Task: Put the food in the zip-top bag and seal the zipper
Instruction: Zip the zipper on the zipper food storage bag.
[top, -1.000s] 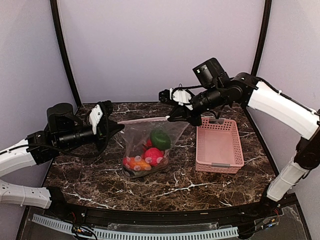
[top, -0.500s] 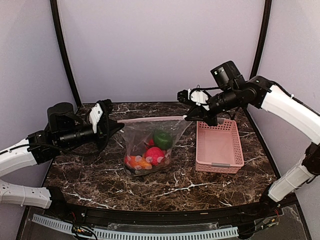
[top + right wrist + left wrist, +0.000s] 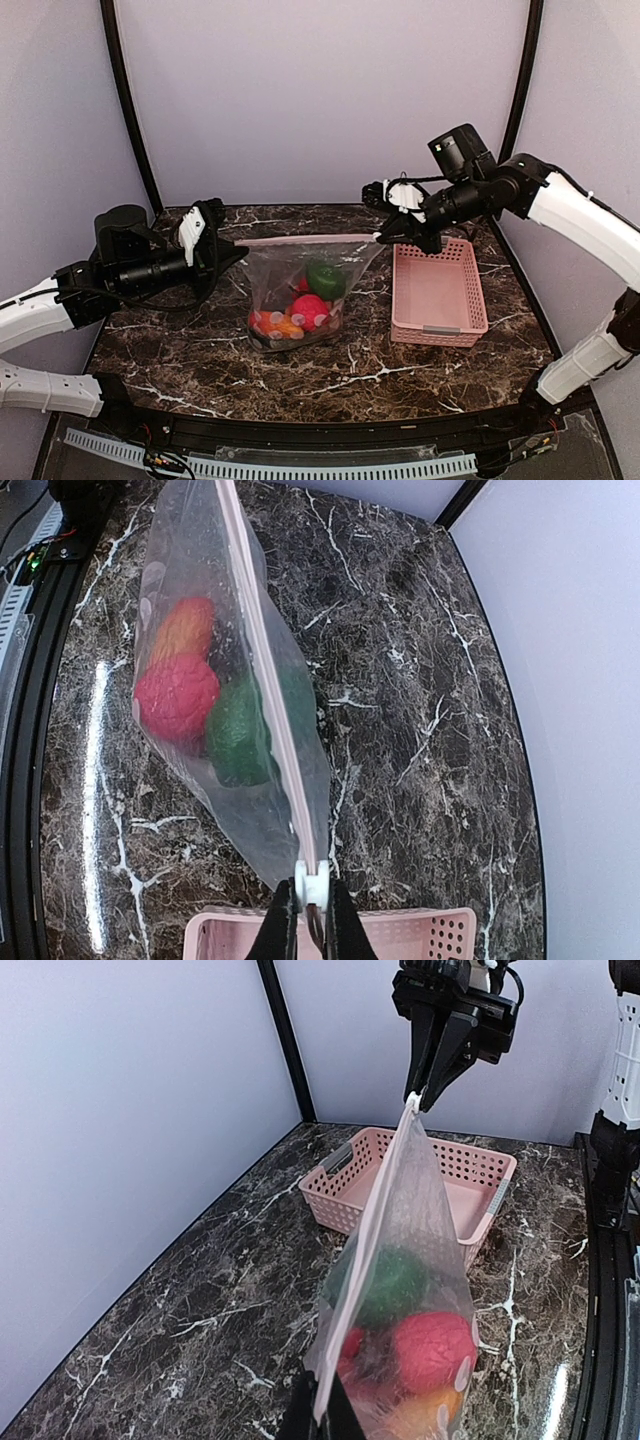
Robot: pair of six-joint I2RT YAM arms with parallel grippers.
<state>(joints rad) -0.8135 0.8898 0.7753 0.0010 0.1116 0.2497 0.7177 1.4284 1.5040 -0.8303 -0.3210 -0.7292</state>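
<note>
Food (image 3: 308, 310) sits inside the zip-top bag (image 3: 268, 285), held up left of the basket (image 3: 437, 325) over the worktop (image 3: 200, 340). Left and right jaws each pinch 1 zipper (image 3: 300, 240) end (seemingly sealed), so probably only release remains.

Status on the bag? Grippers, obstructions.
Left gripper shut on one zipper end, right gripper shut on the other. Bag stretched between them, food inside. Basket beside it, nothing blocking.

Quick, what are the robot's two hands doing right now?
Left hand: closed on one end of the pale zipper strip of the clear crinkly plastic bag.
Right hand: closed on the strip's other end.
</note>
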